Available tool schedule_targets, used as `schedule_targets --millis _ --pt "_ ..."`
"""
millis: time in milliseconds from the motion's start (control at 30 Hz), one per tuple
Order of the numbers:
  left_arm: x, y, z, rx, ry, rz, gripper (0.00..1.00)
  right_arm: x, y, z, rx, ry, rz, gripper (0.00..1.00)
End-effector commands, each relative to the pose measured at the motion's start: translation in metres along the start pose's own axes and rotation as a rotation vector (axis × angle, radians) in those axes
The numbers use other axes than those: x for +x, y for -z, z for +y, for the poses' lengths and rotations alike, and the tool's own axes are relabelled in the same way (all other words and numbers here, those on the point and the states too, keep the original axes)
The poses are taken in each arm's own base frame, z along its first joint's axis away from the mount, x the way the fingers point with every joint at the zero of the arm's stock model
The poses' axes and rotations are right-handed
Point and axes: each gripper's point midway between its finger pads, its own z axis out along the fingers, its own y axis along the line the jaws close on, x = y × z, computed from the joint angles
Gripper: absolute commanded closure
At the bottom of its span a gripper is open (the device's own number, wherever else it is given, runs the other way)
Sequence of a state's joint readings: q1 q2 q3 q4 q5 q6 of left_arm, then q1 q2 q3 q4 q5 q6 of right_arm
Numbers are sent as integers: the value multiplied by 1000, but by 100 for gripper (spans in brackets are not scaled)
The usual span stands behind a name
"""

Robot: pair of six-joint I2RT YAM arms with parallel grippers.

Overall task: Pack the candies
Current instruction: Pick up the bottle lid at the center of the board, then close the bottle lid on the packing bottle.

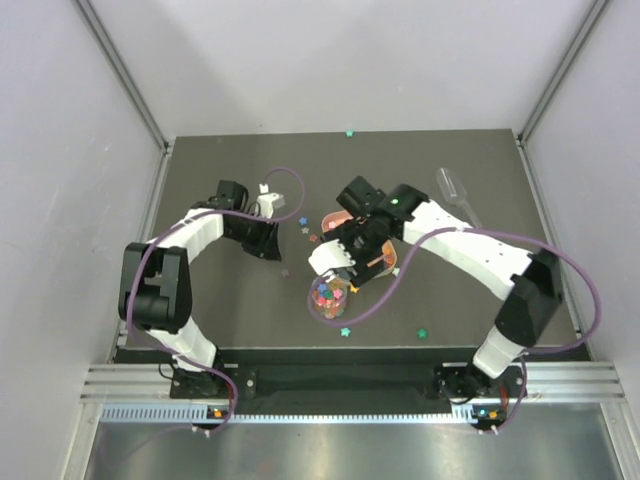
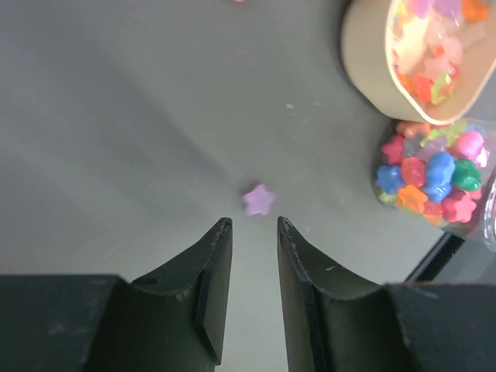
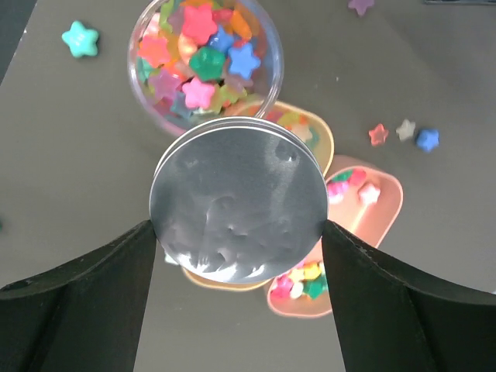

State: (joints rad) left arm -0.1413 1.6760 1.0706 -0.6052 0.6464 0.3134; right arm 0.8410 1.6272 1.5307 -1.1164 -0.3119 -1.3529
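Observation:
The candies are tiny bright stars. Many fill the clear round jar (image 1: 328, 298) (image 3: 205, 62) (image 2: 434, 178), which stands open. Just above and beside the jar, my right gripper (image 1: 336, 262) (image 3: 239, 225) is shut on a round silver lid (image 3: 239, 198), held by its edge. More candies lie in two shallow trays, one orange (image 3: 384, 201) and one beige (image 3: 319, 138) (image 2: 372, 70). A loose purple candy (image 2: 258, 199) (image 1: 286, 271) lies on the table just ahead of my left gripper (image 2: 254, 225) (image 1: 268, 248). That gripper is open with nothing between its fingers.
Loose candies lie scattered on the dark table: a teal one (image 3: 80, 39) by the jar, three small ones (image 3: 405, 129) near the trays, a green one (image 1: 344, 331) (image 1: 421, 332) at the front and one (image 1: 349, 132) at the back edge. A clear scoop (image 1: 455, 190) lies at the back right.

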Motion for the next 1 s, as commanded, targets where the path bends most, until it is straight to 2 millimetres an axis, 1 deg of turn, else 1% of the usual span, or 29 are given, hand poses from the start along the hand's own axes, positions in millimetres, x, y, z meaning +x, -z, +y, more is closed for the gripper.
schedule_targets --millis 0,33,100,133,200,267,400,467,500,633,767,833,967 --pt "-14 28 15 -68 0 -103 65 -23 -2 -12 -79 75 -47 32" --pt "-16 34 22 -86 16 -125 65 -24 -4 -13 -95 82 -48 32" --pt "-17 41 24 -96 28 -145 65 -25 -10 -13 -129 96 -48 32" --pt "-17 44 26 -101 33 -156 65 -29 -12 -12 -139 106 -55 32" --pt "-18 48 24 -105 27 -170 65 -32 -17 -8 -159 130 -62 32" --pt "-17 51 23 -116 15 -177 65 -38 -22 0 -190 146 -74 31" --pt "-10 49 22 -120 17 -172 65 -47 -28 13 -230 154 -105 31" --pt "-8 47 21 -113 19 -173 65 -51 -31 16 -235 169 -120 30" --pt "-6 51 28 -124 40 -181 65 -53 -32 16 -235 175 -121 30" --pt "-7 48 29 -113 45 -179 65 -60 -40 18 -245 198 -126 30" --pt "-12 49 29 -104 43 -185 65 -60 -49 20 -262 178 -122 29" --pt "-14 49 28 -101 41 -190 65 -61 -52 18 -253 180 -124 29" --pt "-12 47 27 -90 53 -190 65 -59 -59 16 -263 176 -120 28"
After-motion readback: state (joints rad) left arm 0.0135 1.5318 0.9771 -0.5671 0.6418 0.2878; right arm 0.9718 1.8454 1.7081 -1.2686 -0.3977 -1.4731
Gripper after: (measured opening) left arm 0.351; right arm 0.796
